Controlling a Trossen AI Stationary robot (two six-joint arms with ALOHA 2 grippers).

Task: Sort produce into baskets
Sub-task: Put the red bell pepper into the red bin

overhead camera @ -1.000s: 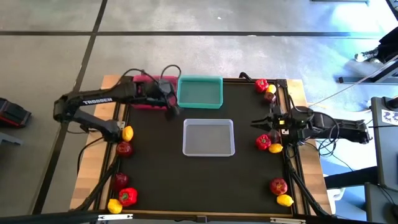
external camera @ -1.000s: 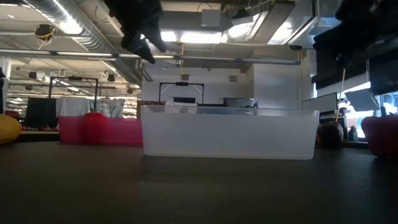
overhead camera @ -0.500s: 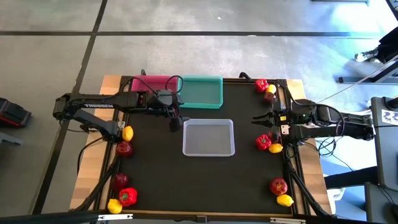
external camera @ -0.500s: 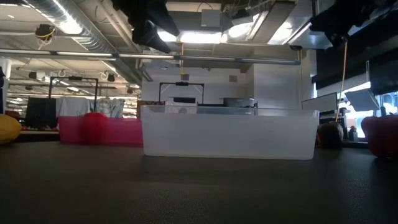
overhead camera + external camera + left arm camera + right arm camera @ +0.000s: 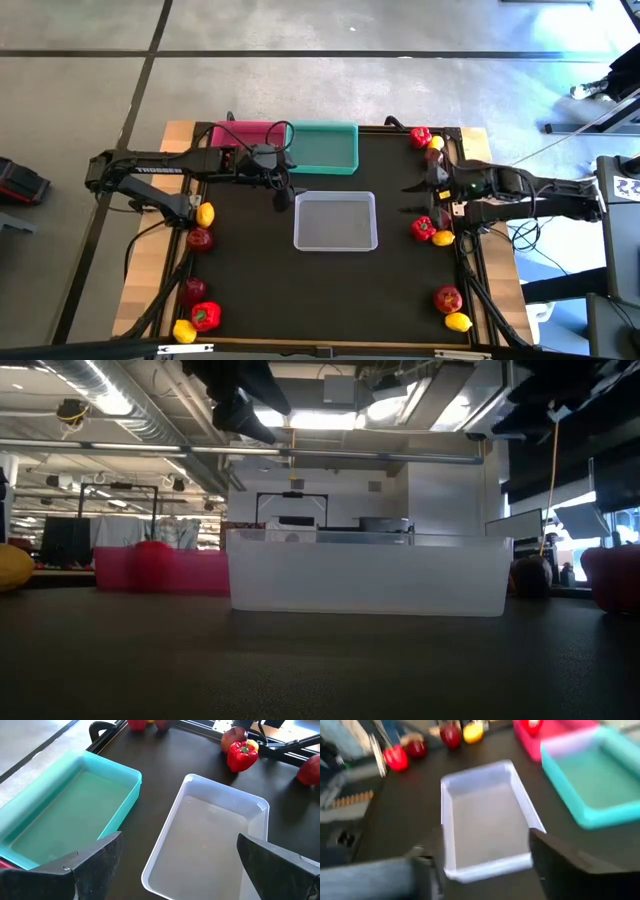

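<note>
Three baskets stand on the black mat: pink and teal at the far edge, translucent in the middle. One red piece lies in the pink basket. Peppers, lemons and apples lie along the left side and the right side. My left gripper hangs open above the mat beside the translucent basket's far left corner, empty. My right gripper stands open in the air right of that basket, just far of a red pepper and a lemon, empty.
More produce sits at the far right corner, the near right and the near left. Black rails frame the mat. The mat between the translucent basket and the near edge holds nothing.
My left gripper has swung from above the pink and teal baskets toward the near edge, to the translucent basket's far left corner, staying open. My right gripper has risen a little, shifted toward the table's far edge, and opened its fingers.
</note>
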